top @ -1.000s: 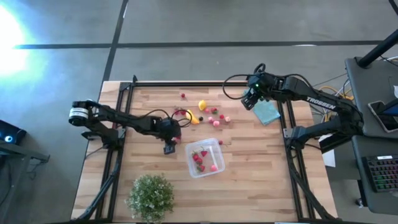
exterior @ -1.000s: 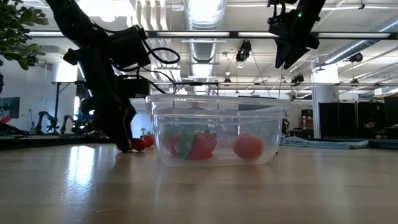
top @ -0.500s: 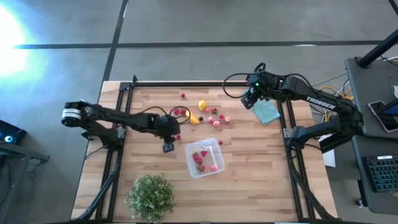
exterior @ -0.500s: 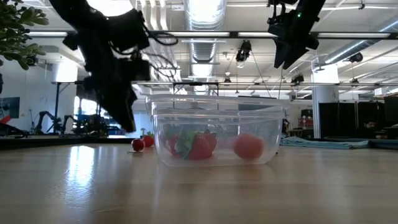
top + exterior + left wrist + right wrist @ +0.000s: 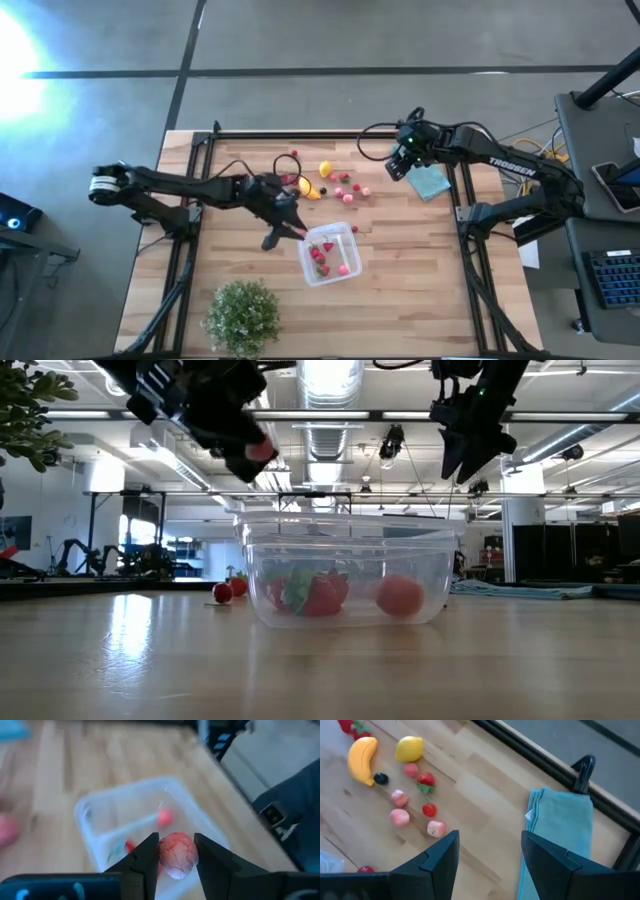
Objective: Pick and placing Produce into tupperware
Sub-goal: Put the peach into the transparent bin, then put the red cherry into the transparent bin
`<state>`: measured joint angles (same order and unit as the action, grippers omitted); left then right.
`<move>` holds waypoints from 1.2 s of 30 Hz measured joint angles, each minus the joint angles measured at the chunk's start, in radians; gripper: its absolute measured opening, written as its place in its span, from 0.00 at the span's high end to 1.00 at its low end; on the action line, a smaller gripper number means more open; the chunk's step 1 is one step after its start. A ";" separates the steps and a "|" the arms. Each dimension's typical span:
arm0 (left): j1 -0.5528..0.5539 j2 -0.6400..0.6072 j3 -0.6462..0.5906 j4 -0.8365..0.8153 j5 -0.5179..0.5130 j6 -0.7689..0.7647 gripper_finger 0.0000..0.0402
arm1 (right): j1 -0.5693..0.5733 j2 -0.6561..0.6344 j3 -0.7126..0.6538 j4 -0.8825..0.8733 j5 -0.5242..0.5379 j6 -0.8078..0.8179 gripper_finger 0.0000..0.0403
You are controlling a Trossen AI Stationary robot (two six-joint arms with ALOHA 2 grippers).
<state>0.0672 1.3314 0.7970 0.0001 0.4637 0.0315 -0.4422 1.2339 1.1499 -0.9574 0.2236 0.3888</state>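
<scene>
The tupperware (image 5: 329, 255) sits on the pale wooden bench (image 5: 400, 290), a little right of centre, with a few red pieces inside. More produce (image 5: 340, 186) lies scattered behind it toward the far edge: a lemon (image 5: 409, 748), a banana (image 5: 361, 753), pink and red berries. The left gripper (image 5: 176, 862) hangs above the box's far-left corner, its jaws pinching a pinkish-red veined berry (image 5: 176, 854). The right gripper (image 5: 490, 855) hovers over the far right of the bench, jaws spread and holding nothing, beside a teal cloth (image 5: 556, 827). A bushy potted plant (image 5: 242, 316) stands at the front edge. A black frame (image 5: 300, 134) borders the bench; grey floor (image 5: 300, 50) lies beyond, and the level view shows a bright ceiling with ducts (image 5: 330, 435)
</scene>
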 joint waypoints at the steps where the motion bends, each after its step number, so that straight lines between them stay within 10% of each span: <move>1: -0.010 0.018 0.009 0.036 0.001 0.000 0.76 | 0.001 0.000 -0.006 -0.002 -0.006 0.004 0.49; 16: -0.067 0.388 0.250 -0.020 -0.072 -0.394 0.68 | 0.048 -0.079 -0.027 -0.041 -0.066 -0.075 0.49; 27: -0.066 0.363 0.298 -0.162 -0.104 -0.536 0.43 | 0.047 -0.211 -0.054 -0.041 -0.040 -0.165 0.49; 36: -0.066 0.219 0.297 -0.160 -0.186 -0.708 0.41 | 0.119 -0.237 -0.168 0.002 -0.194 -0.338 0.49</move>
<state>0.0010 1.5505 1.0939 -0.1598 0.2778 -0.6766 -0.3231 0.9965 0.9821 -0.9553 0.0294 0.0512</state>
